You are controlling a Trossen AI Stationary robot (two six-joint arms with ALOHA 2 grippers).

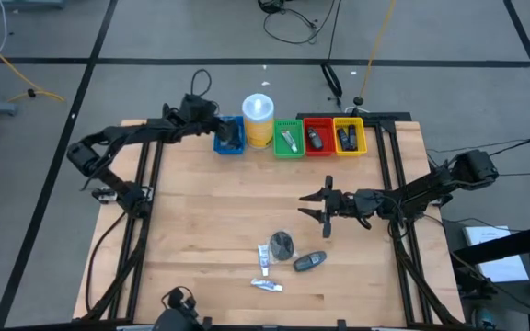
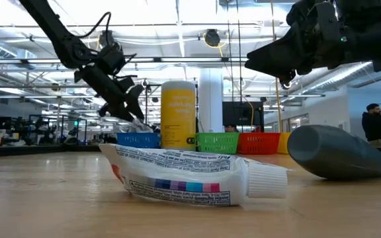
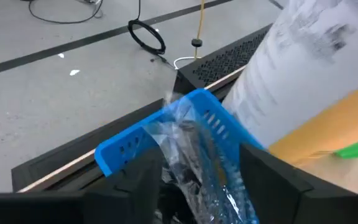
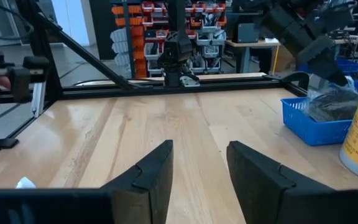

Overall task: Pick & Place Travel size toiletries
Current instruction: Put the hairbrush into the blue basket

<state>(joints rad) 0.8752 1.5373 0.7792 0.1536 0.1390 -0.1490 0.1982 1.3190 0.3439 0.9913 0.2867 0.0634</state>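
1. The landmark is the blue rectangular plastic bin (image 1: 229, 138), at the far edge of the wooden table (image 1: 210, 230), first in a row of bins.
2. The left gripper (image 1: 219, 129) hovers right over the blue bin. Its dark fingers (image 3: 138, 186) are opening to let go of a crinkled clear-wrapped item (image 3: 191, 162), which lies partly inside the bin.
3. Just beside the blue bin stands a yellow cylinder with a white lid (image 1: 258, 119). Beyond it come a green bin (image 1: 289, 138), a red bin (image 1: 318, 136) and a yellow bin (image 1: 349, 136), each with a small item inside.
4. The right gripper (image 1: 318, 206) hangs above bare table, well away from the blue bin towards the near right. Its jaws are partly open and hold nothing.
5. Still on the table, well apart from the blue bin near the front edge:
   - a flat round grey disc in clear wrap (image 1: 282, 244);
   - a dark oblong container (image 1: 309, 262);
   - a thin white tube (image 1: 264, 258);
   - a second white-silver tube (image 1: 267, 285).
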